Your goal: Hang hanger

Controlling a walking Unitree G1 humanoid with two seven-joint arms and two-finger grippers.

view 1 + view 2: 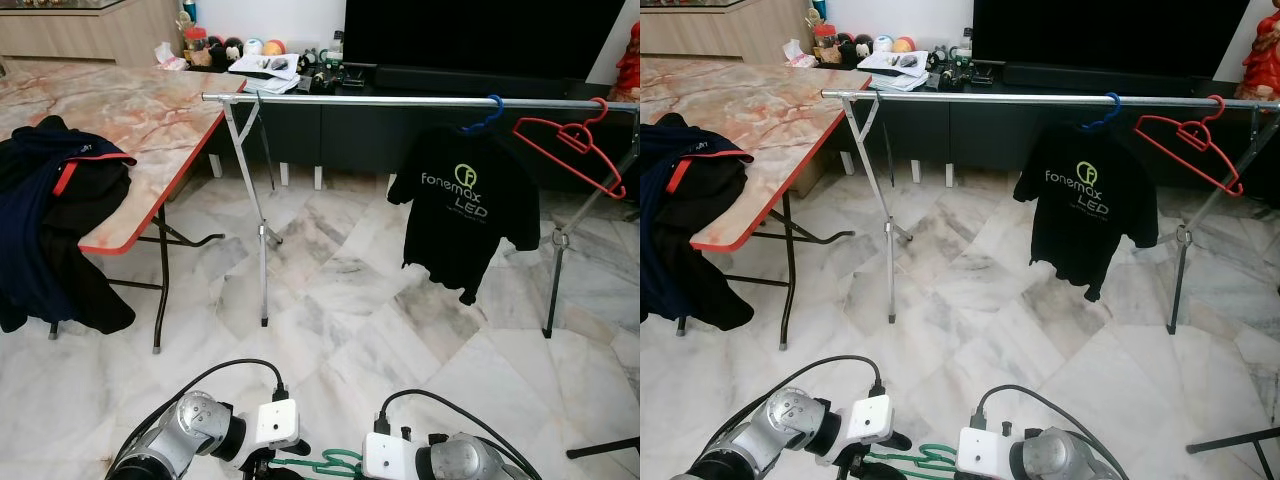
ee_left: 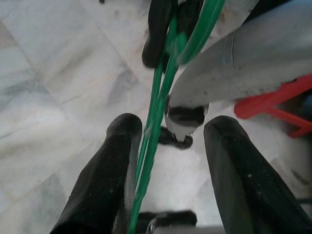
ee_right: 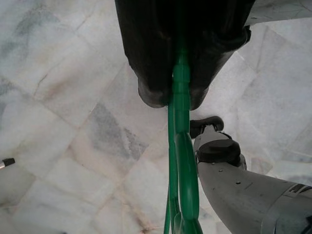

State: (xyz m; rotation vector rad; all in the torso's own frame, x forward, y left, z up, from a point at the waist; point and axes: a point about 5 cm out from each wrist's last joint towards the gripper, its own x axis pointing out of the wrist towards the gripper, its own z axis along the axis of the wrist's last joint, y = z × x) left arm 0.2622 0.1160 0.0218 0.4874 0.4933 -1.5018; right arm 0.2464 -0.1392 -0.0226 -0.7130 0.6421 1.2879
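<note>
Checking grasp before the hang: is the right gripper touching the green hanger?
Touching. The right wrist view shows the right gripper with its two black fingers pressed together on the green hanger, no gap either side.

"fonemax LED" on black T-shirt [image 1: 464,205]

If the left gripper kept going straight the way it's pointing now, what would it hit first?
Likely the right gripper, which shows straight ahead in the left wrist view, clamped on the same green hanger that runs between the left gripper's open jaws. Depth is unclear.
</note>
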